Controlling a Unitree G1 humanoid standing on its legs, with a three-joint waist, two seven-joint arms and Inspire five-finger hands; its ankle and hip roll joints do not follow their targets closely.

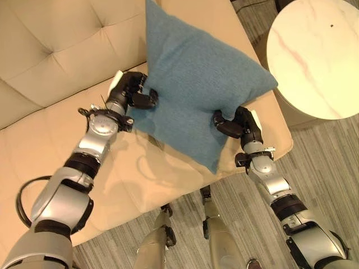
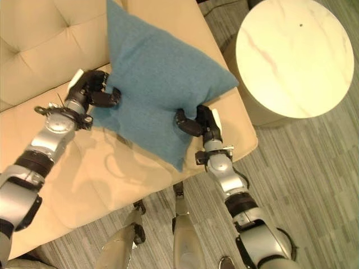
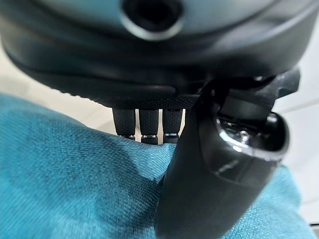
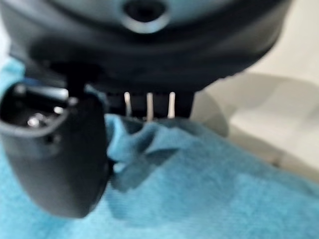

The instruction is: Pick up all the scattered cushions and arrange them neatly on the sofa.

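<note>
A teal cushion (image 1: 193,84) hangs over the cream sofa seat (image 1: 67,140), one corner pointing down near the seat's front edge. My left hand (image 1: 134,91) pinches the cushion's left edge, thumb over the cloth and fingers behind it (image 3: 144,124). At the cushion's right edge my right hand (image 1: 238,123) is curled on the fabric, which bunches under its thumb (image 4: 55,154). Both hands also show on the cushion (image 2: 157,73) in the right eye view.
The tufted sofa backrest (image 1: 50,50) rises at the upper left. A round pale marble-topped side table (image 1: 314,53) stands to the right of the sofa. Striped grey carpet (image 1: 325,162) covers the floor in front.
</note>
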